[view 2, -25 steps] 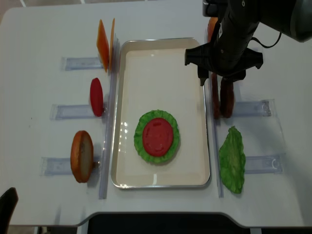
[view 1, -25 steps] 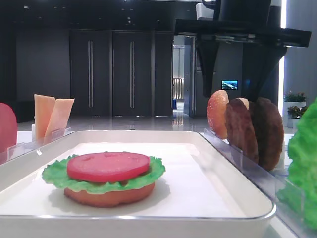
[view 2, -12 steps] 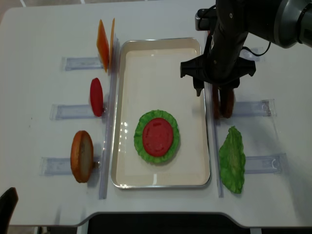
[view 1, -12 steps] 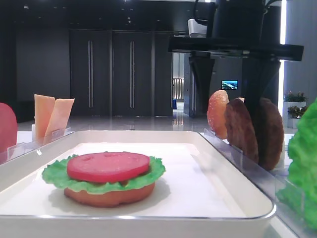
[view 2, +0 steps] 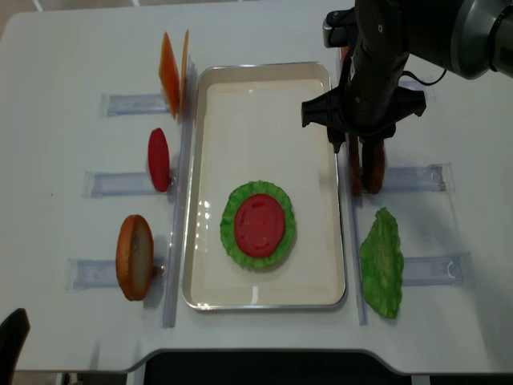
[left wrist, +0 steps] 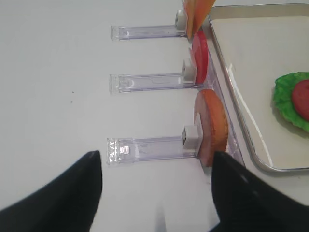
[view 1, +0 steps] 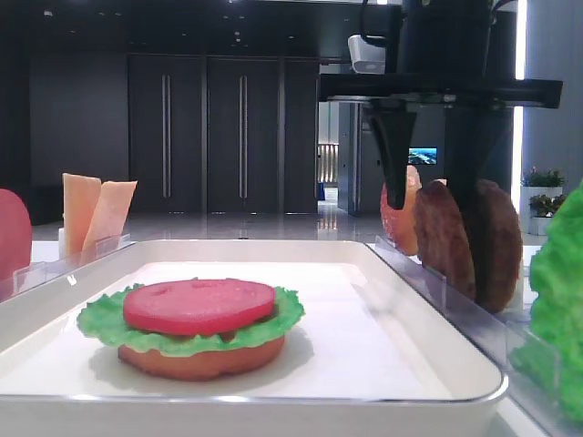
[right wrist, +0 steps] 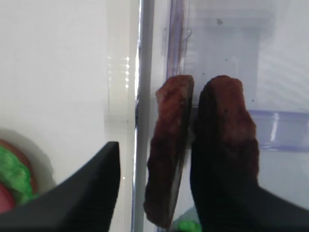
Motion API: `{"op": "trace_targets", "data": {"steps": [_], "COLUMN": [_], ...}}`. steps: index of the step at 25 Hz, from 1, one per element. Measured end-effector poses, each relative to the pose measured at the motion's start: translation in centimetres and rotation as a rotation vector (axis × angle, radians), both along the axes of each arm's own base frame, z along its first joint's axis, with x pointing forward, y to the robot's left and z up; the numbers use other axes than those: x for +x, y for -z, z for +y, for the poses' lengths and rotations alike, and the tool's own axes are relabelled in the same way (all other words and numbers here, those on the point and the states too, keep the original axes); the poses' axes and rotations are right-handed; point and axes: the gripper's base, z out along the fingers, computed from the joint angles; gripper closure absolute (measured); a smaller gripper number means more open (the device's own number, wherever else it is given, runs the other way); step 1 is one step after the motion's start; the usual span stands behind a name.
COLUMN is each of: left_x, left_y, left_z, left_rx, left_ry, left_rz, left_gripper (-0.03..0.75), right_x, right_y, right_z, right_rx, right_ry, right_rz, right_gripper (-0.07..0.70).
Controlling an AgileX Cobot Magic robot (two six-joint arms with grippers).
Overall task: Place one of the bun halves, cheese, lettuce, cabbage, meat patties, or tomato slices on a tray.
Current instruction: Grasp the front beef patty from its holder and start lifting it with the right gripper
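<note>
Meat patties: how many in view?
2. Both meat patties stand on edge, side by side, in the clear rack right of the tray: the near one and the far one, under the right gripper.

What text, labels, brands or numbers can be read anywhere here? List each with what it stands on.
None can be read. The tray, racks and food pieces carry no print. The small lit screen in the background shows a picture, too small to make out any text.

Right-side bun half (view 1: pixel 398 208) partly hidden — arm in front; lettuce (view 1: pixel 560 300) edge-cropped.
</note>
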Motion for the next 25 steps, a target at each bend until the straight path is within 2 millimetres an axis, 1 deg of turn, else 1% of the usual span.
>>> {"op": "trace_targets", "data": {"steps": [3, 6, 14, 21, 22, 25], "left_x": [0.00, 0.00, 0.00, 0.00, 0.00, 0.00], "left_y": [0.00, 0.00, 0.00, 0.00, 0.00, 0.00], "left_z": [0.00, 0.00, 0.00, 0.00, 0.00, 0.00], "left_rx": [0.000, 0.000, 0.000, 0.000, 0.000, 0.000], "left_ry": [0.000, 0.000, 0.000, 0.000, 0.000, 0.000], "left_rz": [0.000, 0.000, 0.000, 0.000, 0.000, 0.000], "left_gripper": [0.181, 0.181, 0.181, 0.181, 0.181, 0.181], "right_x": [0.00, 0.00, 0.02, 0.11, 0.09, 0.08], "right_y": [0.00, 0.00, 0.07, 0.80, 0.81, 0.81], "right_z": [0.00, 0.00, 0.01, 0.06, 0.05, -0.12], "right_rx": [0.000, 0.000, -0.002, -0.017, -0.018, -0.037], "right_ry": [0.000, 0.000, 0.000, 0.000, 0.000, -0.006], "right_rz": [0.000, 0.000, 0.001, 0.024, 0.026, 0.028], "right_gripper": [0.345, 0.377, 0.386, 0.395, 0.409, 0.500]}}
